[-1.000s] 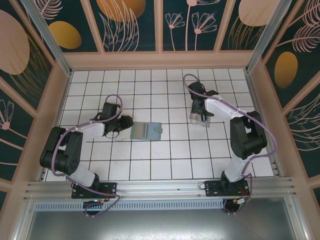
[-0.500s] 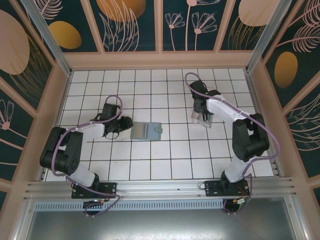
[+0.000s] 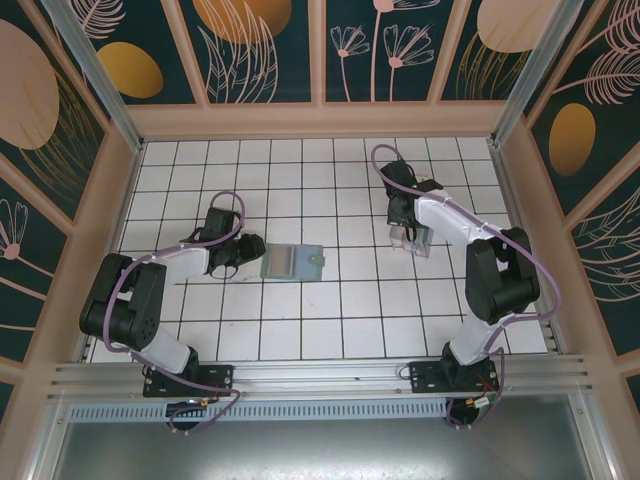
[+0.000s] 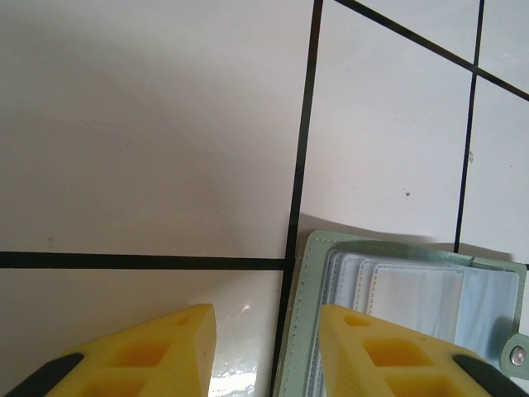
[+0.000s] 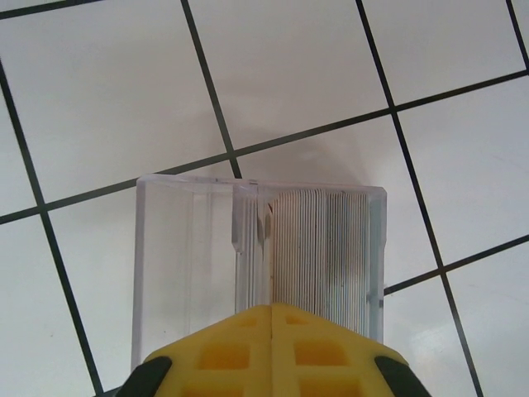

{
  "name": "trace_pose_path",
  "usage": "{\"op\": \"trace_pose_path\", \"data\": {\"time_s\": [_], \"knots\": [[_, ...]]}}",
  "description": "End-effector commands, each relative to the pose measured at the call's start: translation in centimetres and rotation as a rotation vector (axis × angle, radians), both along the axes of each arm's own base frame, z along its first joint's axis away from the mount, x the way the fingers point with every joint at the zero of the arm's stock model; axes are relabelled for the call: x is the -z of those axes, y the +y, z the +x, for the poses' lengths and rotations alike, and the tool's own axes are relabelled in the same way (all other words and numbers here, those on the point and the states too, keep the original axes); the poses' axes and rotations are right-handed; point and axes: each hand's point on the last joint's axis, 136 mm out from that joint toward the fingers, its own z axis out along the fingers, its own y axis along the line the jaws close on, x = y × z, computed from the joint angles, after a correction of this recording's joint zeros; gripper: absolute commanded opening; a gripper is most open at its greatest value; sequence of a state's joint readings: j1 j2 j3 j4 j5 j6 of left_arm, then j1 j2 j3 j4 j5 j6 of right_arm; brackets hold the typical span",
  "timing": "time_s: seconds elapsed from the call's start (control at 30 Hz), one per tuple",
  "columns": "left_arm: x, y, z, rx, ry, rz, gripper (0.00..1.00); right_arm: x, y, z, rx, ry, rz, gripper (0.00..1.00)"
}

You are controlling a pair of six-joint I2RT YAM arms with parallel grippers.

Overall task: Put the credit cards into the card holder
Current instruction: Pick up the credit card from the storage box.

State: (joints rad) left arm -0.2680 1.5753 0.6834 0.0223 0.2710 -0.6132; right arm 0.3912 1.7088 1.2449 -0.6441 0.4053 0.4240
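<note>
Top external view: the card holder [image 3: 290, 262] lies open and flat on the tiled surface [image 3: 330, 320], a little toward 9 o'clock from the middle. Its snap tab [image 3: 320, 262] sticks out at its 3 o'clock side. The left claw [image 3: 240, 252] is low at the holder's 9 o'clock edge. Well apart, at about 3 o'clock from the holder, stands a clear tray [image 3: 414, 243], with the right claw [image 3: 404, 230] over it.

In the left wrist view the left claw [image 4: 269, 356] stands partly open, its two yellow fingers [image 4: 140, 351] clearly apart with nothing clamped between them. The card holder [image 4: 397, 289] sits at 4 o'clock, showing a sage-green stitched border and clear sleeve pockets. Its near edge lies in the gap between the fingers, and one finger overlaps the holder's corner. Whether that finger touches it cannot be told.

In the right wrist view the right claw [image 5: 273, 347] is closed, its fingertips pressed together along one seam at 6 o'clock. I cannot tell whether a card is pinched there. Just beyond the tips is the clear tray [image 5: 182, 265], and the credit cards [image 5: 322, 248] stand on edge in a packed row in its 3 o'clock half.
</note>
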Motion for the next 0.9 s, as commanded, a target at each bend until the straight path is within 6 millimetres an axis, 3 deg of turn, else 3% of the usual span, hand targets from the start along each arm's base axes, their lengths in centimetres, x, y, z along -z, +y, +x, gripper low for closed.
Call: {"op": "trace_pose_path", "data": {"time_s": [0.0, 0.23, 0.53, 0.67, 0.87], "knots": [[-0.5, 0.0, 0.0, 0.007, -0.019, 0.009, 0.38, -2.7, -0.1, 0.0, -0.001, -0.052, 0.037, 0.0], [-1.3, -0.3, -0.1, 0.021, -0.027, -0.006, 0.39, -5.2, 2.1, -0.5, -0.047, -0.112, 0.204, 0.0], [-1.9, -1.2, -0.5, 0.038, -0.011, -0.072, 0.4, -6.4, 11.0, -3.6, -0.305, -0.112, 0.66, 0.0], [-2.1, -1.4, -0.6, 0.051, -0.012, -0.08, 0.42, -5.9, 14.4, -5.2, -0.397, -0.113, 0.806, 0.0], [-1.8, -1.7, -0.7, 0.06, -0.008, -0.093, 0.43, -3.4, 17.8, -6.6, -0.445, -0.055, 0.933, 0.0]]}}
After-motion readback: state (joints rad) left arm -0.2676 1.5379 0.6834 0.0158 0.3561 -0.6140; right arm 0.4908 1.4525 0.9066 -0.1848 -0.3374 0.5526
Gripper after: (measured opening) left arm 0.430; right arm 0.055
